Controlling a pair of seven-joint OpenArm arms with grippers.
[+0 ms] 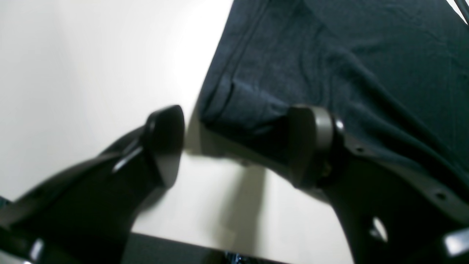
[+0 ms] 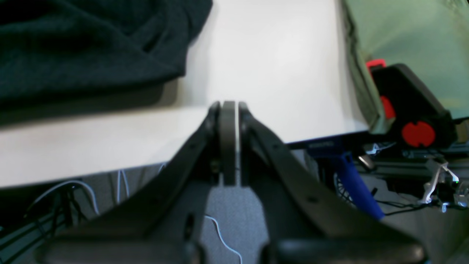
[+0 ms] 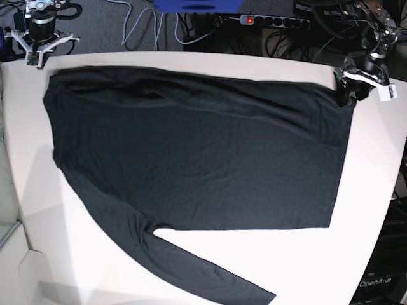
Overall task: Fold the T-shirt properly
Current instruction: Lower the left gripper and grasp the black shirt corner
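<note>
The black T-shirt point(image 3: 191, 152) lies spread flat on the white table point(image 3: 381, 190), one long sleeve running toward the near edge. My left gripper point(image 3: 347, 95) is at the shirt's far right corner and stands open. In the left wrist view that hemmed corner point(image 1: 238, 106) lies between the fingers point(image 1: 166, 143) of the left gripper point(image 1: 238, 146), and neither finger presses the cloth. My right gripper point(image 3: 37, 51) sits by the far left corner. Its tips point(image 2: 229, 110) are shut with nothing between them, over the table edge and clear of the shirt point(image 2: 84, 44).
A power strip point(image 3: 273, 20) and cables lie behind the table's far edge. In the right wrist view a black and red device point(image 2: 410, 106) and a blue part point(image 2: 351, 179) sit beyond the table corner. White cables point(image 2: 121, 183) hang below the edge.
</note>
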